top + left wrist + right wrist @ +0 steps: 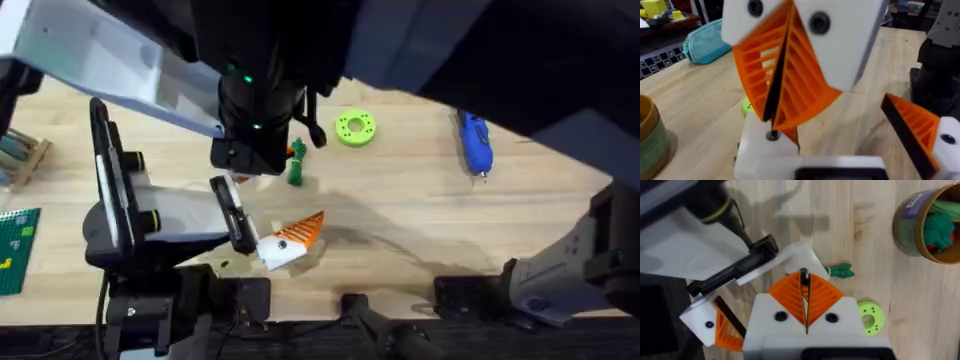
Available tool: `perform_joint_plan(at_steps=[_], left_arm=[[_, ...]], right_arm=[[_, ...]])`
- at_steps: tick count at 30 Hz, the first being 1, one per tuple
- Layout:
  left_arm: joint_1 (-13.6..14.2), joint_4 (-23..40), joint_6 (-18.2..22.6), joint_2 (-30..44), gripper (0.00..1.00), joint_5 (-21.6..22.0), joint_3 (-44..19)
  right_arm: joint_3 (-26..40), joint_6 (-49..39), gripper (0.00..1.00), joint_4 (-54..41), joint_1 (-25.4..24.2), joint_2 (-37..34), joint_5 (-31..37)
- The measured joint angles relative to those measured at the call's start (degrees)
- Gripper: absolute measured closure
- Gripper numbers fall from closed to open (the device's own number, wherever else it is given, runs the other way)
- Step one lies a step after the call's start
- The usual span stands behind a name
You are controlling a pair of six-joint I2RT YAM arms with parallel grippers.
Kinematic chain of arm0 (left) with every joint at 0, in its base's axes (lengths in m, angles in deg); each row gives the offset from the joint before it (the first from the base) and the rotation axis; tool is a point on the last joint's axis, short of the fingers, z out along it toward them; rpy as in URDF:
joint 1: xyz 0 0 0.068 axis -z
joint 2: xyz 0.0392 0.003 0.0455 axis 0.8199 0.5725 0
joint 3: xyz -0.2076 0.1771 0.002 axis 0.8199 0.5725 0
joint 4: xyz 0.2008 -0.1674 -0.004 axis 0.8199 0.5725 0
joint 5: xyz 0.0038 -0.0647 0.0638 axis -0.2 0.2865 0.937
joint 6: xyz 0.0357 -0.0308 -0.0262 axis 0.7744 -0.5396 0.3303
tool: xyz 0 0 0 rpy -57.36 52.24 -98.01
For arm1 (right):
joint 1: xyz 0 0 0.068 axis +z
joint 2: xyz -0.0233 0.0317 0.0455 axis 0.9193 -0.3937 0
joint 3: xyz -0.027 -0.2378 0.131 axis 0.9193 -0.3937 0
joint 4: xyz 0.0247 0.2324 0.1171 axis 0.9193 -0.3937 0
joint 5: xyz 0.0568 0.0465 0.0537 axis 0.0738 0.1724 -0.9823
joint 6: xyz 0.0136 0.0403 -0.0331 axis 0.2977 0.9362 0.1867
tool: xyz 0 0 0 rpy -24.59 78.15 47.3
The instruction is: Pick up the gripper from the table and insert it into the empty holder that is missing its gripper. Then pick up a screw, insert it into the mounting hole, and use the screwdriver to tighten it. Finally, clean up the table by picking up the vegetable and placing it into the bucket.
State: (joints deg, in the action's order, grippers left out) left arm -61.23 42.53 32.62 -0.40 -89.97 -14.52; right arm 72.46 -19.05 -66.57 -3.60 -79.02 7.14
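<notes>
Overhead: I see the veg [297,172], dark green and knobbly, lying on the pale wood table [420,200], near the flat bright-green ring [356,128]. The screwdriver [474,142], a blue pen shape w/ a thin metal bit, lies well apart to the right. On the left, the grey stand [120,225] carries a black arm [232,215] ending in a white angular mount [280,250] w/ an orange ribbed tip [305,228]. The right arm [255,100] hangs dark over the middle; left gripper is in view below it, wide open.

Right wrist cam: right gripper [804,280] has white fingers and orange ribbed pads [790,297] pressed together w/ only a thin dark seam between them. Its tip is up at the left gripper's white mount. The bucket [900,225], round w/ a brown wall, sits apart w/ green toys inside. I can't make out the loose orange wedge for certain
</notes>
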Motion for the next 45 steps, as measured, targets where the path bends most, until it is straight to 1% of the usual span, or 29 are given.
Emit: perform_joint_plan(at_steps=[12, 18, 32, 33, 36, 37, 39, 45], left_arm=[[0.00, 0.00, -0.02, 0.00, 0.015, 0.00, 0.00], [0.00, 0.09, -0.80, 0.02, 0.015, 0.00, 0.00], [0.00, 0.07, -0.92, 0.02, 0.015, -0.02, 0.00], [0.00, 0.04, -0.90, 0.02, 0.015, 0.00, 0.00], [0.00, 0.06, -0.85, 0.02, 0.015, -0.02, 0.00], [0.00, 0.07, -0.85, 0.02, 0.015, 0.00, 0.00], [0.00, 0.04, -0.85, 0.02, 0.015, -0.02, 0.00], [0.00, 0.04, -0.83, 0.02, 0.015, -0.02, 0.00]], right_arm=[[0.04, 0.00, 0.996, -0.26, 0.00, -0.56, 0.00], [0.16, 0.00, 0.996, -0.18, 0.00, -1.83, 0.00], [0.35, 0.07, 0.996, -0.25, -0.02, -1.88, 0.00], [0.35, 0.30, 0.728, -0.45, 0.00, -1.88, 0.01], [0.35, 0.22, 0.306, -0.57, -0.02, -1.88, 0.51], [0.35, 0.13, 0.234, -0.78, -0.13, -1.88, 0.72], [0.35, 0.07, 0.205, -0.79, -0.28, -1.88, 0.85], [0.35, 0.05, 0.201, -0.79, -0.27, -1.90, 0.87]])
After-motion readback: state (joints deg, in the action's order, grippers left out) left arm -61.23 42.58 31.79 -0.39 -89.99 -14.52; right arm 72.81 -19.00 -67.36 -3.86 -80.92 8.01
